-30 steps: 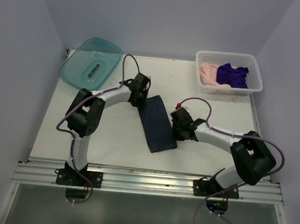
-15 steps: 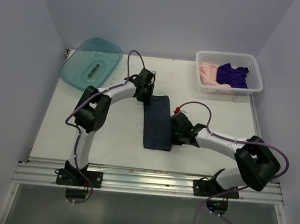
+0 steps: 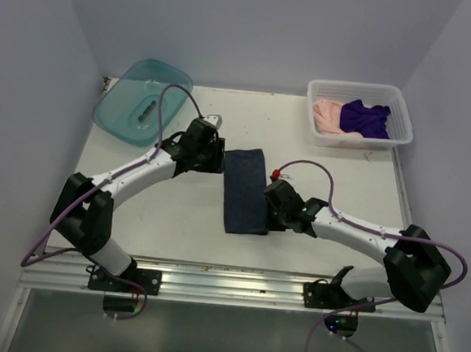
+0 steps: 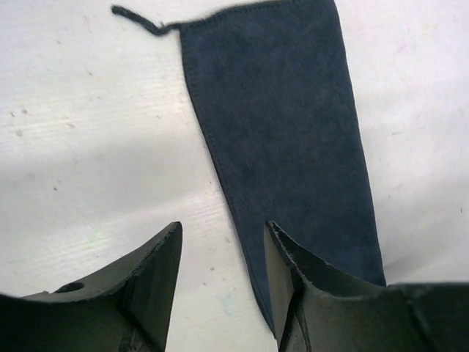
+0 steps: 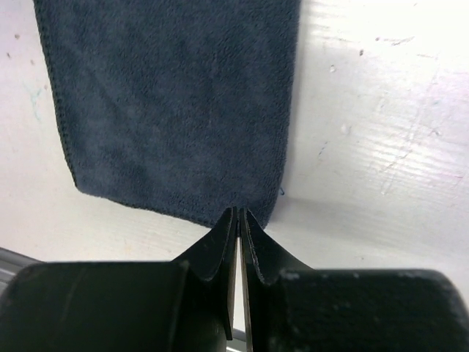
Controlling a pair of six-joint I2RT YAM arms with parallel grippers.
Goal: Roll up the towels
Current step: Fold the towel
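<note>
Fuzzy slate-blue towel (image 3: 244,190) flat; left claw (image 4: 221,233) wide, right claw (image 5: 239,214) shut, perhaps nipping hem.

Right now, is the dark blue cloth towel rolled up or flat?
Flat. The dark blue cloth towel lies stretched out on the white table, no rolled end.

Setting: robotics lab test cell. Basis: plain pale walls (image 3: 255,31) box in a white table (image 3: 175,212); aluminium rail (image 3: 235,284) across the bottom of the frame carries two bolted arm bases (image 3: 124,280), purple cables (image 3: 306,162) running loose.
</note>
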